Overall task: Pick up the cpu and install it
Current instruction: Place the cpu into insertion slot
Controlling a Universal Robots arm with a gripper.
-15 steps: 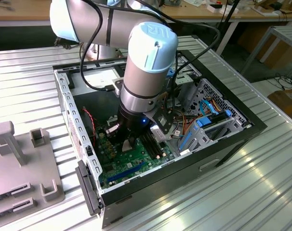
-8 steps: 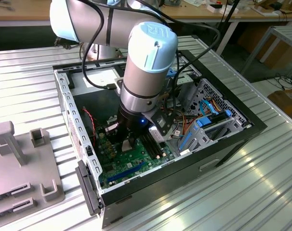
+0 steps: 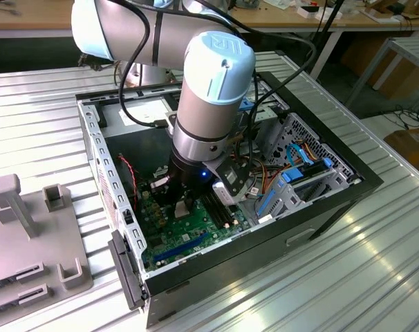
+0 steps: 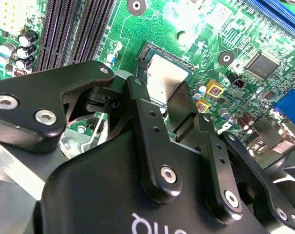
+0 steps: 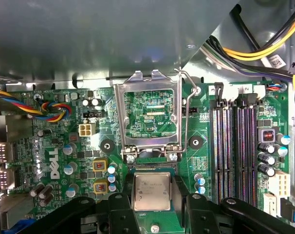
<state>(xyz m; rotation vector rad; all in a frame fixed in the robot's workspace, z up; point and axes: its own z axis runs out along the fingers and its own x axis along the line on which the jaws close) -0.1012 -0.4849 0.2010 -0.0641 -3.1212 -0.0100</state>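
Black fingers of the gripper are being pressed against two opposite edges of the cpu, so the dull silver-grey chip is being clamped flat between them in both wrist views. The chip is being held right at the socket, inside its dark rim. Whether it is seated or just above the contacts cannot be told. For this step to be done well, the chip is judged to need carrying level, with its edges square to the rim and with no sideways sliding, since the contacts underneath are probably easily bent. Only a light, straight-down motion is being called for. The silver load plate is being left hinged open just beside the socket, with its wire lever alongside, and both should be cleared. Farther out, the black memory slots are lying on the green motherboard. In the exterior view the arm is being reached down into the computer case.
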